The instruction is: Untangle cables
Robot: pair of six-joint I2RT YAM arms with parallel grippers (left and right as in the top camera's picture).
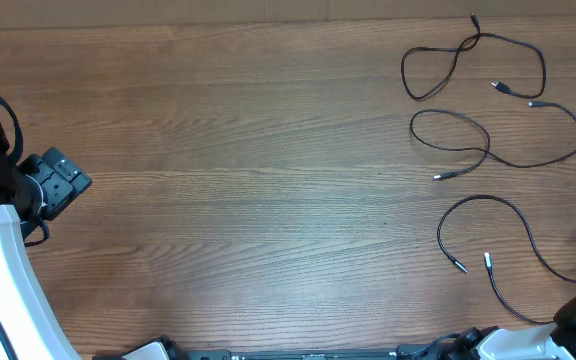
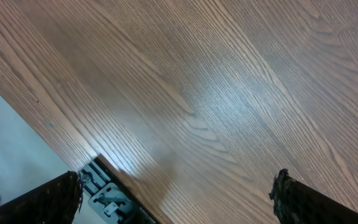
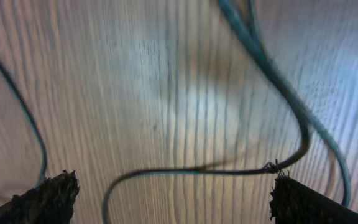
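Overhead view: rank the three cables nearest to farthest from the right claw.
1. Bottom cable, lower right, by the right claw.
2. Middle cable, right side, mid-table.
3. Top cable, upper right, farthest.

1. No readable text, labels, brands, numbers or signs in any view.
2. Overhead view: nothing legible.
3. Both wrist views: nothing legible; the right wrist view is blurred.
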